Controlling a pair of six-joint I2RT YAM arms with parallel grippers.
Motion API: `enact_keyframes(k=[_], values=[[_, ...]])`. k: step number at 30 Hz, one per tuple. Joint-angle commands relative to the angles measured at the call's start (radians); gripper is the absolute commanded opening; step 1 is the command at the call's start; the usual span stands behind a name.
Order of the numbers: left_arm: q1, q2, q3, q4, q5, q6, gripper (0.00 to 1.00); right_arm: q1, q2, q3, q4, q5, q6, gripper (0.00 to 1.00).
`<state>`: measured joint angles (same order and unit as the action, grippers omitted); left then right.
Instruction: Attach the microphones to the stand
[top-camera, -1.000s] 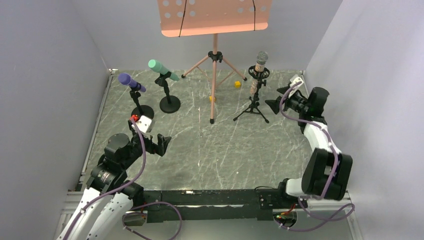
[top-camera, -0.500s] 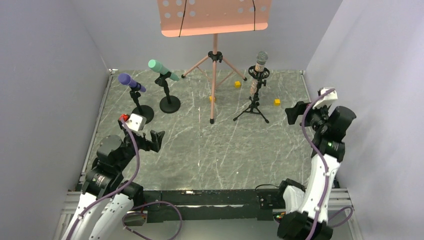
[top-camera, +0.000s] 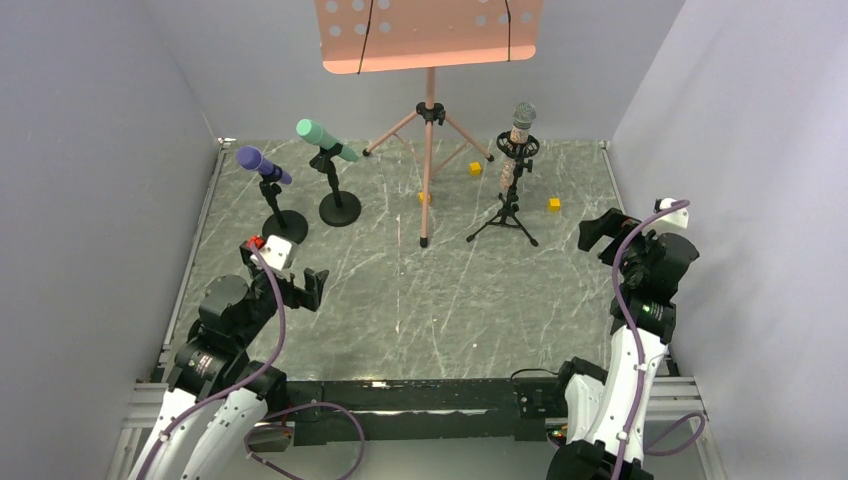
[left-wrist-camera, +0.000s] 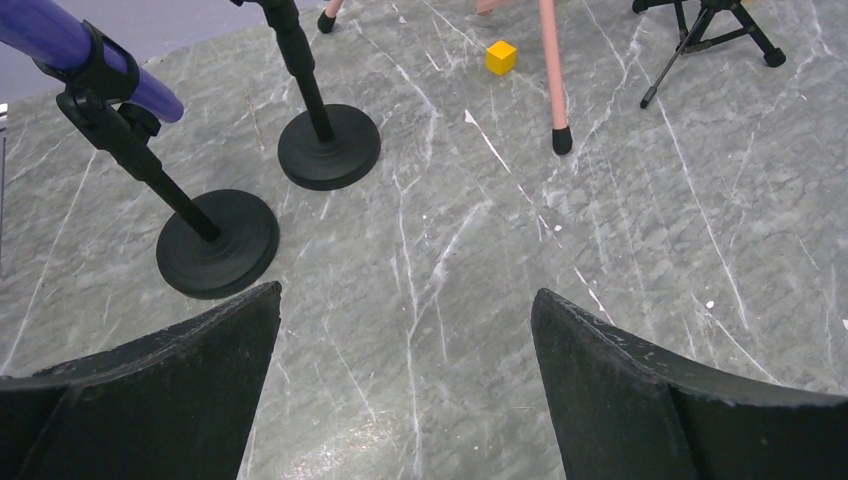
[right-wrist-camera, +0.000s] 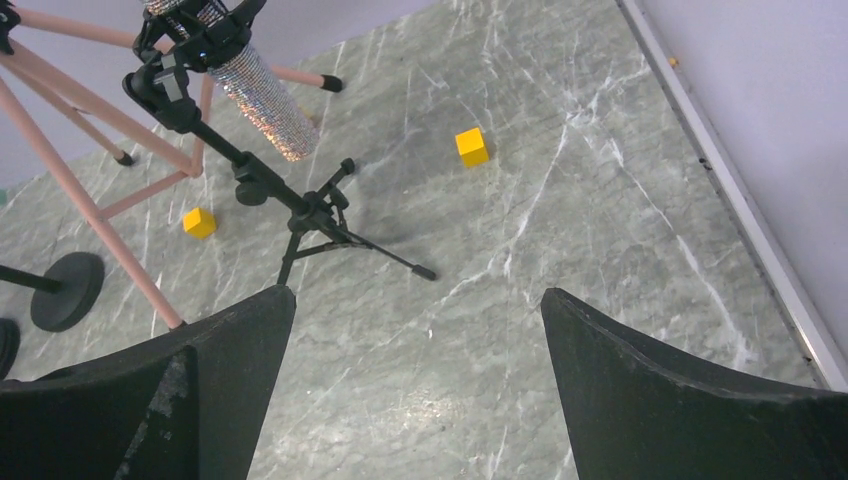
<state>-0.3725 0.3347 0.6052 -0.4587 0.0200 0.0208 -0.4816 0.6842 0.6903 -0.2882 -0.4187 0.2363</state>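
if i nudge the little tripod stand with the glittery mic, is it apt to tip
Probably tippy: the tripod stand has thin, short legs, and the glittery microphone sits high and tilted in its clip, so it looks top-heavy. It likely slides easily, since the marbled table looks smooth.

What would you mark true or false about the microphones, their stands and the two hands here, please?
1. The purple microphone sits clipped on a round-base stand. True.
2. The left hand grips the green microphone. False: it is open and empty, well apart from that microphone.
3. The glittery microphone sits in the tripod stand. True.
4. The right hand is shut on a yellow cube. False: it is open and empty; the cube lies on the table.
5. The music stand lies on its side. False: it stands upright.
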Motion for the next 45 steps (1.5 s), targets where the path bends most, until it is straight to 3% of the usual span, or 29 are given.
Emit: enact_keyframes(k=[1,19,45], values=[[0.004,0.016,0.001,0.026,-0.017,0.022,0.99,-0.002,-0.01,0.006,0.048,0.043,0.027,1.0],[0.012,0.061,-0.005,0.047,0.005,0.025,0.99,-0.066,0.053,0.001,0.07,-0.17,0.021,1.0],[0.055,0.085,-0.005,0.052,0.019,0.024,0.99,-0.075,0.054,0.001,0.077,-0.091,0.072,1.0]])
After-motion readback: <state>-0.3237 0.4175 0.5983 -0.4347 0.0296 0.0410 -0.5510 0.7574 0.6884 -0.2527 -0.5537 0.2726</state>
